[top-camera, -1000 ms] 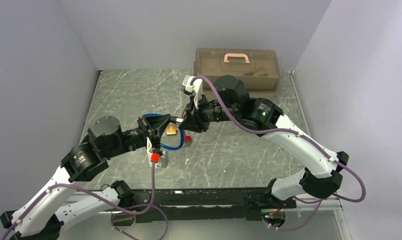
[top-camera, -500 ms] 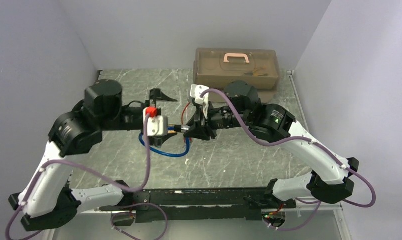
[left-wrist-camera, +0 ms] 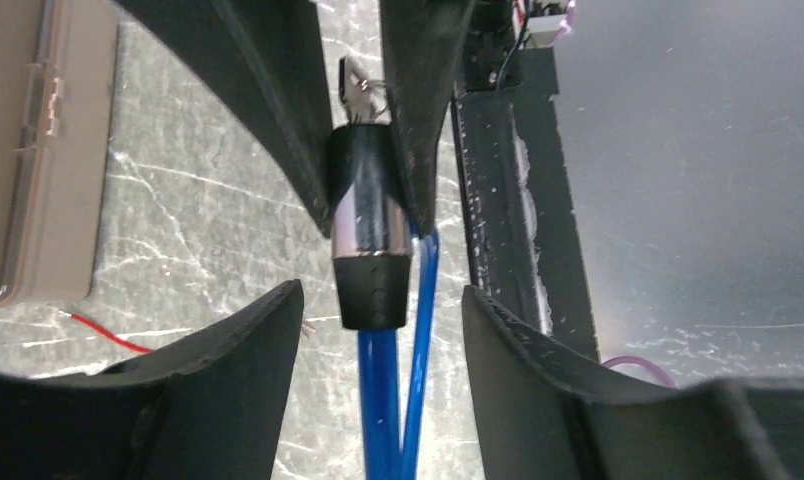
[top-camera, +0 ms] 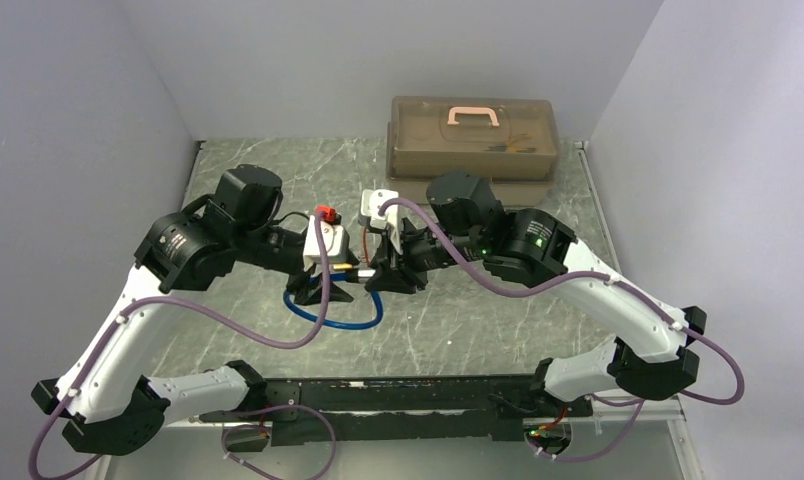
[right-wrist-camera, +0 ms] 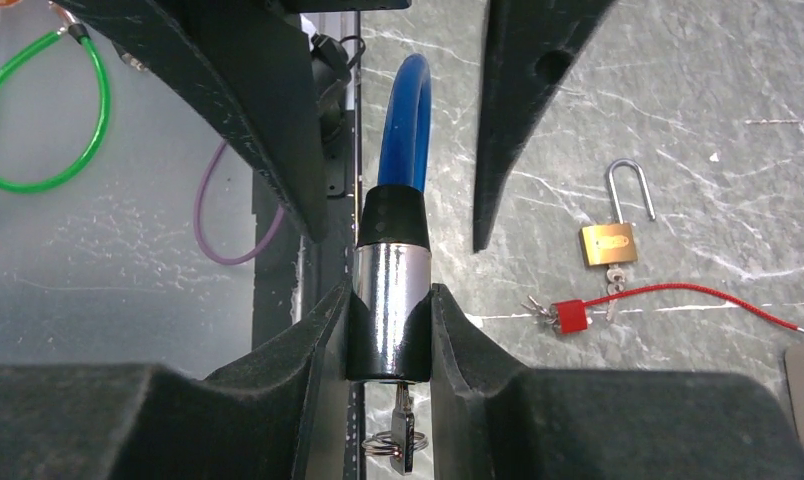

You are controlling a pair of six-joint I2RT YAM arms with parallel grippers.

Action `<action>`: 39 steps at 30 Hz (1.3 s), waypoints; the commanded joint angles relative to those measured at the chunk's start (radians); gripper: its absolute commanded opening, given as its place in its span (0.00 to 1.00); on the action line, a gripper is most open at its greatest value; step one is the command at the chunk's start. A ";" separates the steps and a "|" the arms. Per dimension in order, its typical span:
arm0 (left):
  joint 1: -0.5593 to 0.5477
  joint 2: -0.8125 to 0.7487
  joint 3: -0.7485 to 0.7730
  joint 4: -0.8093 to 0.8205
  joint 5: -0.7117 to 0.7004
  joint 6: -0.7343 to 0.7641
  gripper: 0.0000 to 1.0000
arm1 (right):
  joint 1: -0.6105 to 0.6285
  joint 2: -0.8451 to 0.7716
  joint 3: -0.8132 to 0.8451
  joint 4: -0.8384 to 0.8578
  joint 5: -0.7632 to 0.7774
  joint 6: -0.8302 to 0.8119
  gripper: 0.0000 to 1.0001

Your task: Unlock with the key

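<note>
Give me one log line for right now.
right gripper: shut on cable lock | left gripper: open around its cable end | key: inserted

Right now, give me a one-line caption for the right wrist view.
Right gripper clamps the lock's chrome barrel, key in its end; left gripper open astride the blue cable.

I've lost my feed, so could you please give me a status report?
Right hand shut on lock; left hand open. Key in lock. Nothing blocking.
</note>
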 commanded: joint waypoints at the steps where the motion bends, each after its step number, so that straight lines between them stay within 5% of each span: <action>1: 0.005 -0.018 -0.011 0.025 0.113 -0.027 0.57 | 0.012 0.007 0.066 0.038 0.014 -0.023 0.00; 5: 0.005 -0.023 -0.048 0.047 0.133 -0.024 0.26 | 0.014 0.018 0.071 0.048 0.014 -0.010 0.00; 10: 0.005 -0.032 -0.097 0.088 0.096 -0.031 0.03 | 0.013 0.026 0.084 0.059 0.038 0.010 0.02; 14: 0.014 -0.063 -0.122 0.213 -0.028 -0.127 0.00 | 0.012 -0.009 0.072 0.094 0.096 0.025 0.41; 18: 0.041 -0.054 -0.078 0.219 -0.073 -0.197 0.00 | 0.012 -0.088 0.039 0.133 0.222 0.035 0.96; 25: 0.120 0.062 0.107 -0.055 0.054 -0.156 0.00 | 0.004 -0.246 -0.099 0.236 0.597 0.113 1.00; 28: 0.128 0.087 0.155 -0.140 0.090 -0.101 0.00 | 0.002 -0.292 -0.173 0.297 0.607 0.113 1.00; 29: 0.128 0.087 0.164 -0.152 0.106 -0.084 0.00 | 0.001 -0.289 -0.172 0.299 0.619 0.111 0.92; 30: 0.128 0.087 0.169 -0.159 0.125 -0.068 0.00 | -0.001 -0.278 -0.158 0.285 0.633 0.106 0.70; 31: 0.129 0.085 0.177 -0.170 0.141 -0.054 0.00 | -0.002 -0.259 -0.131 0.259 0.660 0.109 0.28; 32: 0.130 0.084 0.186 -0.184 0.151 -0.029 0.00 | -0.001 -0.229 -0.101 0.232 0.699 0.124 0.05; 39: 0.129 0.056 0.202 -0.202 0.124 0.053 0.00 | 0.000 -0.176 -0.113 0.243 0.739 0.193 0.00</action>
